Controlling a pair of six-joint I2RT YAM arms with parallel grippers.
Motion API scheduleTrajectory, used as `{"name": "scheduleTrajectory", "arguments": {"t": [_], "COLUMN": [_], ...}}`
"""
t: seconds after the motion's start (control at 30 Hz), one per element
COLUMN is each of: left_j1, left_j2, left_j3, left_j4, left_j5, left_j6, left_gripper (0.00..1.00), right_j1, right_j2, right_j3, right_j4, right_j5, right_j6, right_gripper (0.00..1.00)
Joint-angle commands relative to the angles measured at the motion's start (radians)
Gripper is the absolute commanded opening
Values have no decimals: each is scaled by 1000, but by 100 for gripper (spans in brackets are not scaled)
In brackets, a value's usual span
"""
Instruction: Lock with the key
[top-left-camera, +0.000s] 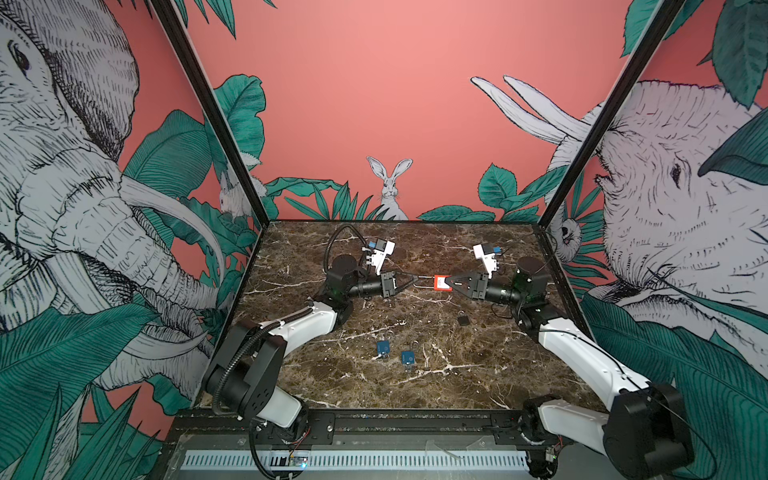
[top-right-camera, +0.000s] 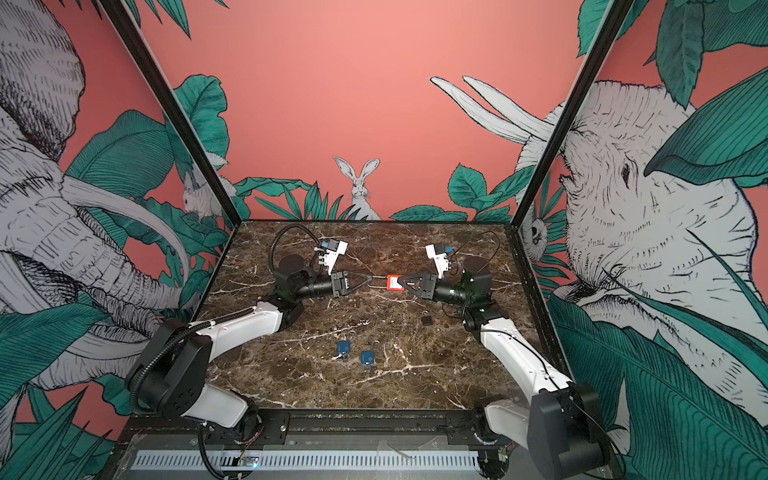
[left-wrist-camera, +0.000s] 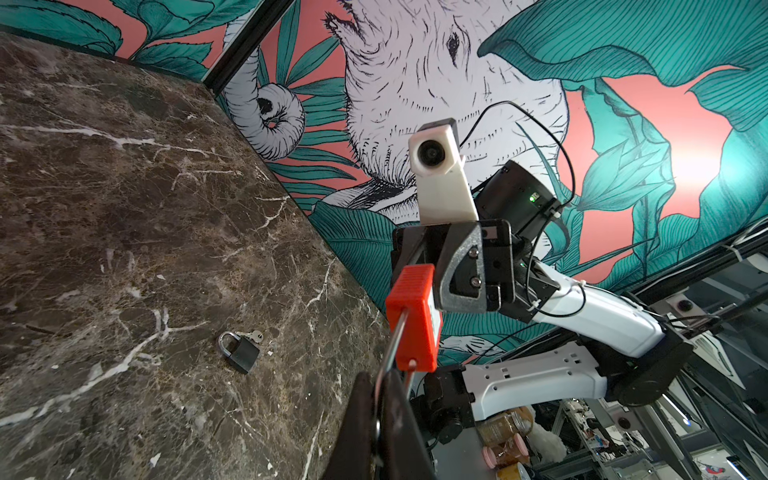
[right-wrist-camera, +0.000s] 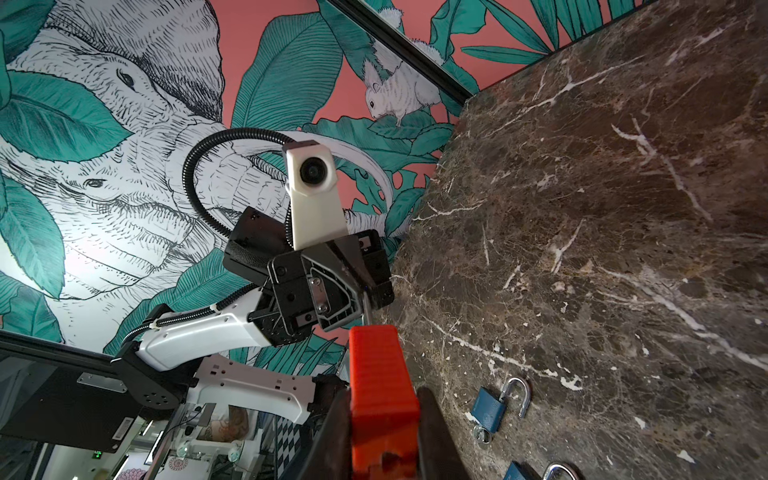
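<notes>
A red padlock (top-left-camera: 442, 283) (top-right-camera: 395, 282) hangs above the middle of the marble table (top-left-camera: 478, 374), held level between both arms. My right gripper (top-left-camera: 451, 283) (right-wrist-camera: 384, 395) is shut on its red body (right-wrist-camera: 382, 386). My left gripper (top-left-camera: 413, 279) (left-wrist-camera: 380, 376) is shut on the end of its long metal shackle (top-left-camera: 424, 281) (left-wrist-camera: 395, 345). No key shows at the red padlock; its keyhole end is hidden between the right fingers (right-wrist-camera: 432, 419).
A black padlock (top-left-camera: 463, 319) (left-wrist-camera: 241, 352) with a small key (left-wrist-camera: 254, 336) beside it lies below the right gripper. Two blue padlocks (top-left-camera: 383, 348) (top-left-camera: 407, 357) lie nearer the front, shackles open and keys in them (right-wrist-camera: 482, 434).
</notes>
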Motion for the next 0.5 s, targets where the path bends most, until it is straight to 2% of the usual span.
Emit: {"name": "scheduleTrajectory", "arguments": {"t": [0.0,0.13,0.33,0.47], "left_j1": [-51,-66,-76,-86], "left_j2": [-73,-104,-100,-93], "left_j3": [21,16,23,26], "left_j4": [-31,-73,-52,-22], "left_j5": [23,1,14,26], "left_j6": [67,120,107,91], "left_gripper": [0,0,0,0], "right_j1": [6,9,40,71], "right_j2": [20,36,27,47], "right_j3": [-13,-17,10,17], "right_j4": [135,208,119,124], "right_j5": [5,-3,18,29], "right_j6": [39,102,28,25], "right_gripper": [0,0,0,0]}}
